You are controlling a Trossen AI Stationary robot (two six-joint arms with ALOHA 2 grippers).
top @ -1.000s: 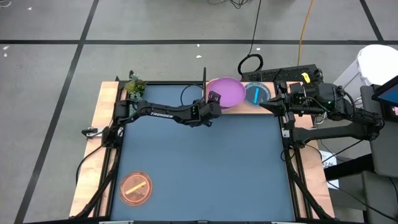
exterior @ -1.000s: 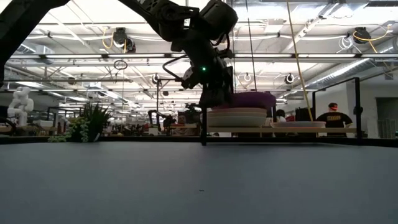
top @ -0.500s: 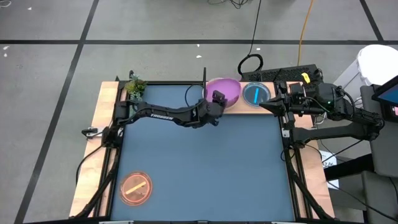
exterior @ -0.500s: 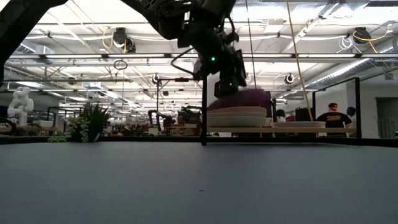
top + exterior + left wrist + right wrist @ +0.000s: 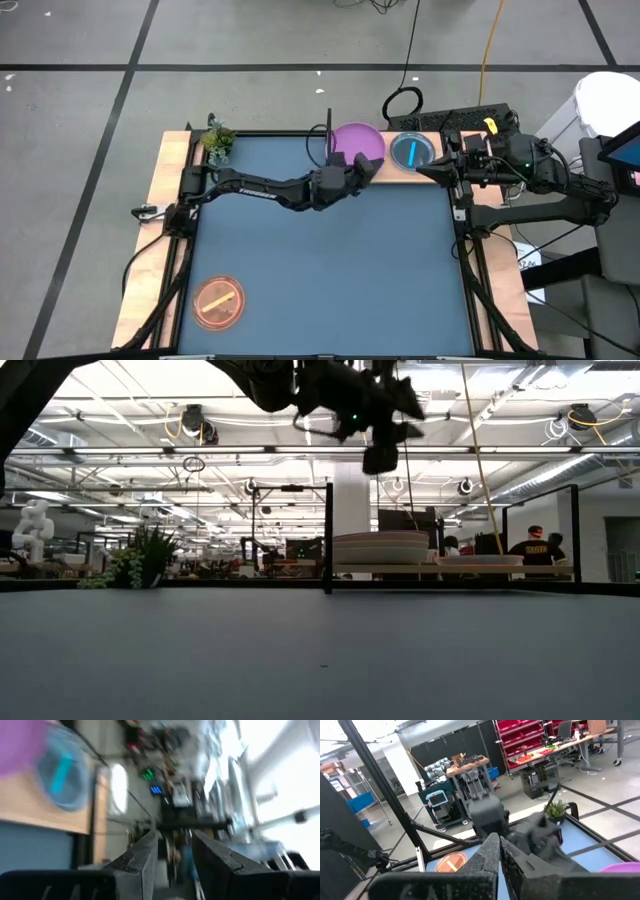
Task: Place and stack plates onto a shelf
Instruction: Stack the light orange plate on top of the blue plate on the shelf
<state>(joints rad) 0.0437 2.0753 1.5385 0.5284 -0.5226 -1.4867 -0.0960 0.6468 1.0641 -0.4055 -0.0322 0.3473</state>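
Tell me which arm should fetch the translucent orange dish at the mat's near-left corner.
Left, probably. The left gripper is empty with its fingers apart, and that arm's base stands on the translucent orange dish's side of the table. The right gripper is shut, parked by the light wooden shelf at the far right.

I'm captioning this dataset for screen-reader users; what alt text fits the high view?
Seen from above, the left gripper hangs over the dark blue mat beside the purple plate on the wooden shelf, next to the cyan dish. The right gripper waits at the shelf's right end, and an orange dish lies near the mat's front-left corner.
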